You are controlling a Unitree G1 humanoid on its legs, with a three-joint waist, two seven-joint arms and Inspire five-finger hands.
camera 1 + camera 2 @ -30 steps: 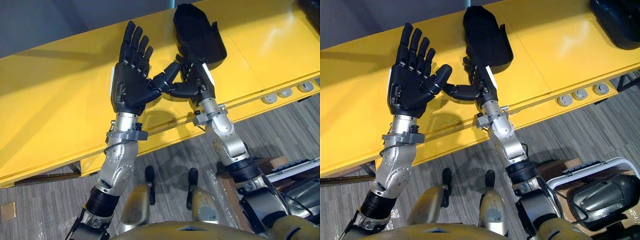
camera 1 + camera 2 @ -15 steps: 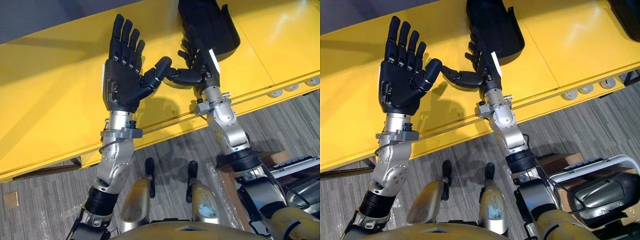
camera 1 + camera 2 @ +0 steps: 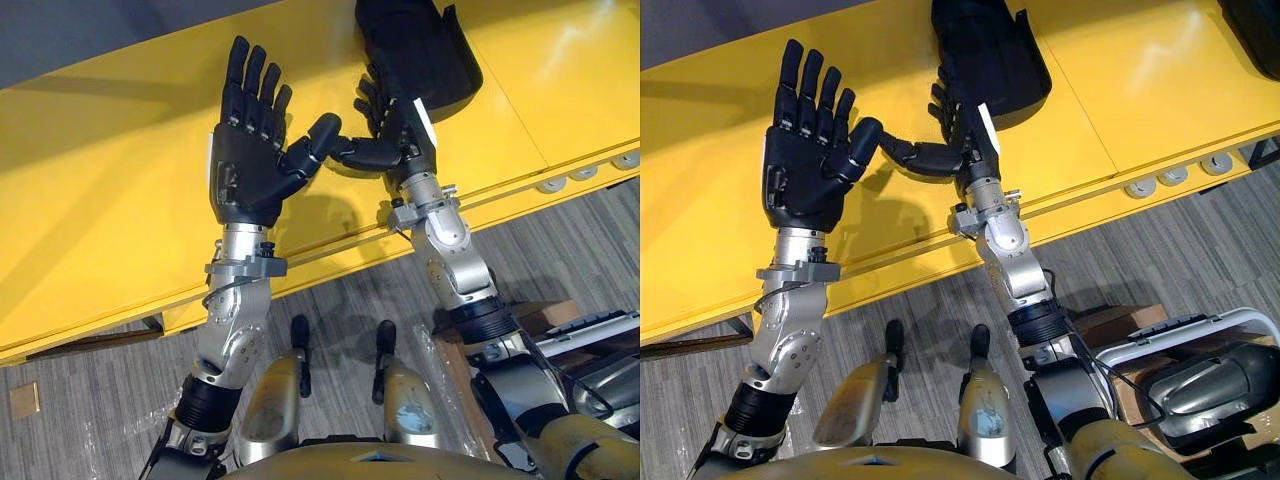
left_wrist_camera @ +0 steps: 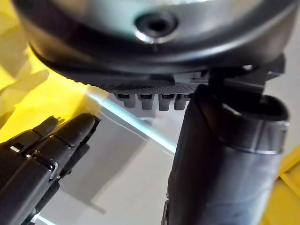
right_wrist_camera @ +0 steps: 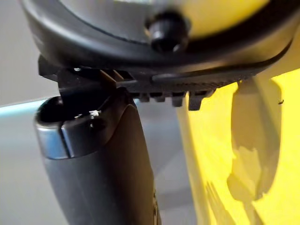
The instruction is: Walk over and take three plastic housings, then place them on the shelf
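A black plastic housing (image 3: 425,45) lies on the yellow surface (image 3: 110,200) ahead of me. My right hand (image 3: 402,128) is open just in front of it, its straight fingers at the housing's near edge. My left hand (image 3: 248,165) is raised over the yellow surface with its palm down, open and holding nothing. The two thumbs meet tip to tip between the hands. A second dark housing (image 3: 1258,18) sits at the far right corner of the surface.
Silver round knobs (image 3: 1140,188) line the yellow surface's front edge on the right. At the lower right a white-framed bin (image 3: 1200,345) holds a grey-black moulded part (image 3: 1205,385). Grey carpet (image 3: 1200,250) lies below the edge.
The whole picture has shifted since a second ago, so the camera moved. Both hands keep their open pose with thumbs touching, and the right hand stays at the housing's near edge.
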